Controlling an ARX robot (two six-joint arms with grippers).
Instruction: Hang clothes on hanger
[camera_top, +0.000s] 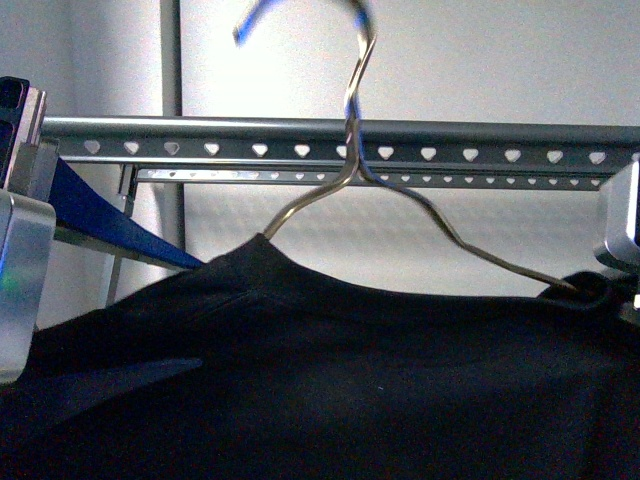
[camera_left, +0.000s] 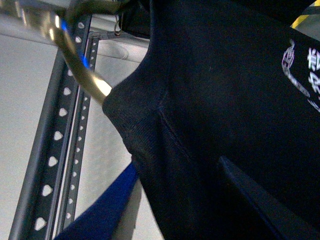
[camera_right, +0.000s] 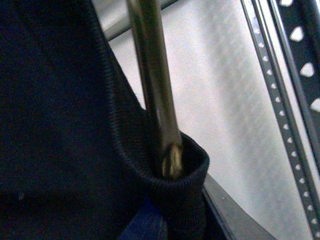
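Black T-shirt (camera_top: 330, 390) on brass wire hanger (camera_top: 351, 150), held nearside of the heart-holed rail (camera_top: 480, 130), hook raised to clear it. Left gripper (camera_top: 20, 240), right gripper (camera_top: 620, 225): grip state cannot be told.

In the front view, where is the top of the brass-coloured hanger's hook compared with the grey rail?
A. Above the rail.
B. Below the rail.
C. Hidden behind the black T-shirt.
A: the hook curves up well above the rail, while the T-shirt hangs lower.
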